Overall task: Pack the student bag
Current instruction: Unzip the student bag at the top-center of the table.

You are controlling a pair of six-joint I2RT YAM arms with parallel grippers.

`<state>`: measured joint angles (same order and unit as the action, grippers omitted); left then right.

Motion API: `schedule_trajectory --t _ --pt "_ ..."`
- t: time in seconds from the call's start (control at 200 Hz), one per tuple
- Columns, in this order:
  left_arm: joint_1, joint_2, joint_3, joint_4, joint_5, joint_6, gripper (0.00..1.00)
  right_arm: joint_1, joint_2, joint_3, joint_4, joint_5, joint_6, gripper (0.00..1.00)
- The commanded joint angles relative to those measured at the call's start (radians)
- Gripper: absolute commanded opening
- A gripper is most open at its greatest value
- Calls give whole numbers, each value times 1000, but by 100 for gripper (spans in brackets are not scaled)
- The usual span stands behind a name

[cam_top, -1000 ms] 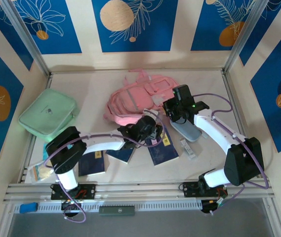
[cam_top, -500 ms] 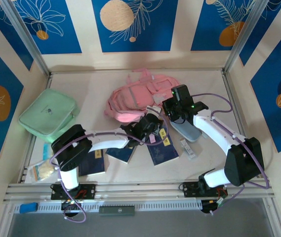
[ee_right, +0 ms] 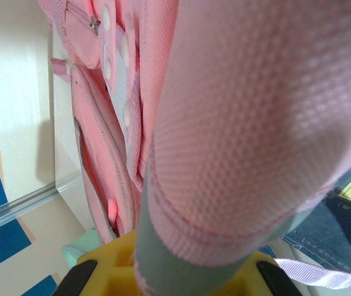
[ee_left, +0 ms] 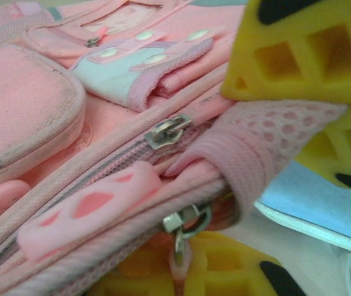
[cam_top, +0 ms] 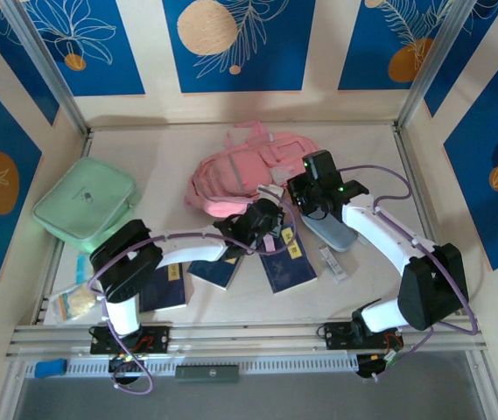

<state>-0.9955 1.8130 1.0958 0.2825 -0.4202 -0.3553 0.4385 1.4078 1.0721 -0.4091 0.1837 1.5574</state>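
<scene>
Toward the back of the tabletop (cam_top: 161, 153), about midway across, lies the pink bag (cam_top: 249, 171). At its near edge the left hand (cam_top: 269, 214) is clamped on the bag: in the wrist view its yellow fingers (ee_left: 298, 49) stand above and below a fold of pink mesh, with a metal zip pull (ee_left: 168, 131) just beside the grip. The right hand (cam_top: 298, 191) is at the bag's near right corner, closed on a pink mesh strap (ee_right: 243, 123) with a grey edge. A mint-green case (cam_top: 87, 208) lies at the left, well apart from the bag. Dark blue books (cam_top: 288, 258) lie near the arms in front of the bag, and a grey-blue pouch (cam_top: 332, 232) sits just beside the right arm.
</scene>
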Motion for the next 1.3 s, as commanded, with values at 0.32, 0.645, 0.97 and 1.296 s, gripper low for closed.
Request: schedule_trajectory --t 0.32,0.645,0.97,1.296 --pt "111 -212 -163 6 346 -47 0 -27 -29 43 -1 -67 -41 0" --pt "172 -295 -192 -110 516 26 0 -38 -13 67 -3 -95 -50 0" --pt "176 -312 -198 -98 489 97 0 -39 -34 67 -21 -96 -13 0" --pt "259 -413 -270 -273 555 114 0 -216 89 137 26 -267 -194 0"
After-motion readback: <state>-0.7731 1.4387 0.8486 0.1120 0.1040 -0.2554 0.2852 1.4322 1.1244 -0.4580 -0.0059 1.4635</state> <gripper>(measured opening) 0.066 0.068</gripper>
